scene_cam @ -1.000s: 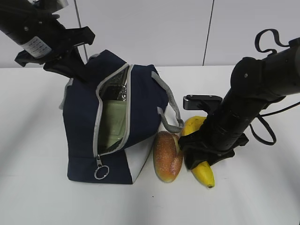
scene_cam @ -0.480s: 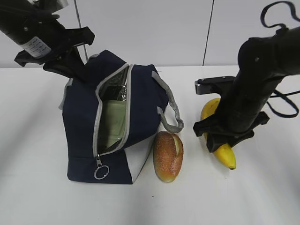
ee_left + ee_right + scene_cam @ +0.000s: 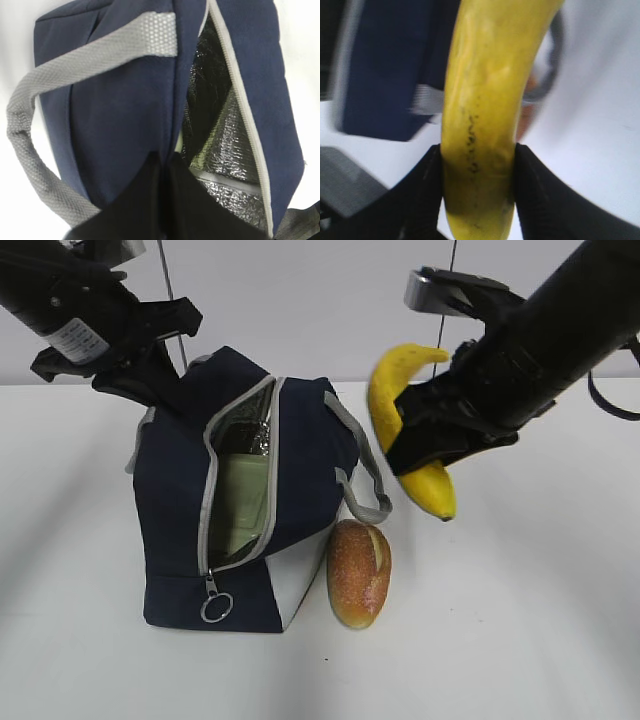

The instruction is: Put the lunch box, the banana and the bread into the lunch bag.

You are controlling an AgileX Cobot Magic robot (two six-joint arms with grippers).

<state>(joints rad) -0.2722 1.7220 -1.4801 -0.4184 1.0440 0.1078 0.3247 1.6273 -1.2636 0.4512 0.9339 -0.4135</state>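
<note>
The right gripper (image 3: pixel 477 192) has its jaws clamped on the banana (image 3: pixel 405 425), one black finger pressed against each flank of the fruit in the right wrist view. The jaws grip it near its middle; most of the curved yellow body rises above them and a sizeable yellow section with the dark tip pokes out below. Fruit and jaws hang in the air, clear of the surface (image 3: pixel 520 620). Below the jaws and toward the bag side lies the bread (image 3: pixel 359 571), flat on the surface and just beside the lunch bag (image 3: pixel 175 500).

The left gripper (image 3: pixel 165 165) has its jaws pressed together on the navy fabric at the edge of the bag's opening, with the silver lining showing just beside them. Inside that gap, below these jaws, the lunch box (image 3: pixel 243 502) stands with its pale green lid facing out
</note>
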